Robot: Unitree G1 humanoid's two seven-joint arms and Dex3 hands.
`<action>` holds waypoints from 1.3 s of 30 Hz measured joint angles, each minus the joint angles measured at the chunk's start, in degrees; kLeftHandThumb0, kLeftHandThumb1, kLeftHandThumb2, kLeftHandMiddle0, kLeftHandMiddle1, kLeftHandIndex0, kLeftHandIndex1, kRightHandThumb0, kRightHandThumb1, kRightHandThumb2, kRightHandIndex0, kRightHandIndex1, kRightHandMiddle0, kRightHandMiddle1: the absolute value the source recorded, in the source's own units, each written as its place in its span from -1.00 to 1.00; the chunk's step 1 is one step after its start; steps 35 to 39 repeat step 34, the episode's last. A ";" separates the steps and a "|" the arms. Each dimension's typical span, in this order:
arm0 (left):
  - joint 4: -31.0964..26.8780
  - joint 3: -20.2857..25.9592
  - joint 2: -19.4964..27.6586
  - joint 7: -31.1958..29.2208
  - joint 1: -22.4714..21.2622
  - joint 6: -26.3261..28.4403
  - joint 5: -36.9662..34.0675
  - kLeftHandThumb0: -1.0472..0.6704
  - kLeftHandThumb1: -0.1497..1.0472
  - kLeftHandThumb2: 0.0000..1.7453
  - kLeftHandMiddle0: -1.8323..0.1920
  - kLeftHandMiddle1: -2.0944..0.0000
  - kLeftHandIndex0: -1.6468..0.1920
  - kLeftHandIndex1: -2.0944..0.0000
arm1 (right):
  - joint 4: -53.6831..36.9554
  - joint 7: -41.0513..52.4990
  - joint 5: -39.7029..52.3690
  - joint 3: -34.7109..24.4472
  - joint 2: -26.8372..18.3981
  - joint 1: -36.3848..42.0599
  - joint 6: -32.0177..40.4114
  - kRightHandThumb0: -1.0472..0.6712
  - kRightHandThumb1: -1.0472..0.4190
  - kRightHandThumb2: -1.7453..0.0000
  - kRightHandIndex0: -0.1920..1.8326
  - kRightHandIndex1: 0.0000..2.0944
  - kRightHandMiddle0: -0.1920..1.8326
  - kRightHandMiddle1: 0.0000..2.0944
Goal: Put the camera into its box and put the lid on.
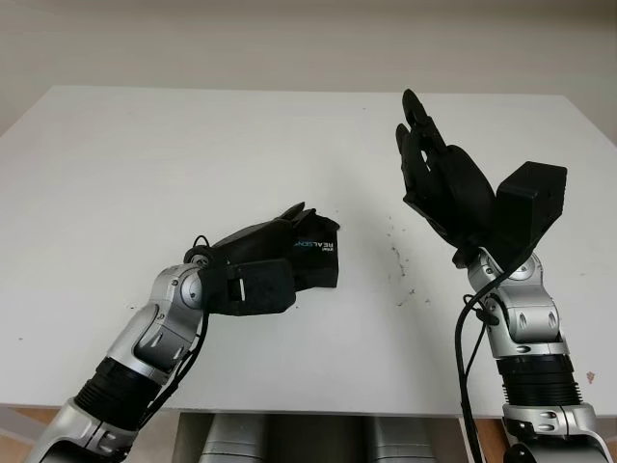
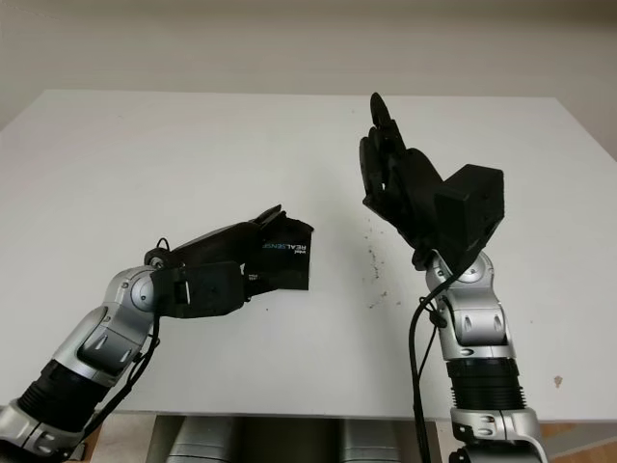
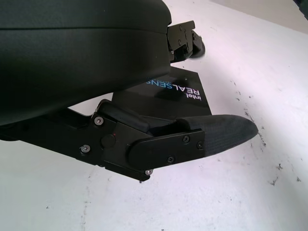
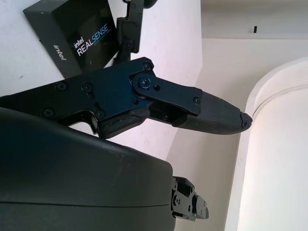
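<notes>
A: How much of the box can you make out?

B: Only part of it. The left hand covers the left end, so from the head camera I see just the right-hand part. Whether the lid is seated all the way round, I cannot tell. The camera is not to be seen; whether it lies inside the box I cannot tell either.

A: What does the box look like?

B: Black and thick, with "intel REALSENSE" printed in white and light blue on its top. It lies on the white table, turned a little askew to the table's edges.

A: And the left hand, has it got hold of the box?

B: It lies over the box, one finger reaching along the box's side. Whether the fingers actually clasp it or only rest against it, I cannot tell.

A: The right hand?

B: Raised off the table well to the right of the box, fingers pointing up and away from the robot, open, holding nothing.

A: Anything else near the box?

B: A scatter of small dark specks on the table, between the box and the right arm.
</notes>
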 measured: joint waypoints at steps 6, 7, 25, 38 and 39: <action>0.67 5.60 -1.59 6.21 2.06 -4.71 -6.09 -0.75 1.00 -0.30 1.00 1.00 1.00 1.00 | 0.61 0.14 -0.02 -0.18 -0.16 -0.01 -0.51 -0.69 -1.00 0.18 -1.00 -1.00 -1.00 -1.00; 0.96 7.19 -2.45 7.19 2.25 -5.73 -8.31 -0.75 1.00 -0.31 1.00 1.00 1.00 1.00 | 0.61 0.14 -0.01 -0.16 -0.15 -0.01 -0.51 -0.69 -1.00 0.18 -1.00 -1.00 -1.00 -1.00; 13.92 25.13 -11.61 18.99 -1.09 -20.40 -30.97 -0.73 1.00 -0.23 1.00 1.00 1.00 1.00 | 0.61 -0.34 -0.22 0.21 0.09 0.00 0.41 -0.71 -1.00 0.16 -1.00 -1.00 -1.00 -1.00; 18.60 29.25 -11.17 17.60 -4.18 -20.25 -36.17 -0.73 1.00 -0.28 1.00 1.00 1.00 1.00 | 1.56 -1.01 0.65 0.19 1.48 0.13 0.39 -0.72 -1.00 0.19 -1.00 -1.00 -1.00 -1.00; 18.60 29.25 -11.17 17.60 -4.18 -20.25 -36.17 -0.73 1.00 -0.28 1.00 1.00 1.00 1.00 | 1.56 -1.01 0.65 0.19 1.48 0.13 0.39 -0.72 -1.00 0.19 -1.00 -1.00 -1.00 -1.00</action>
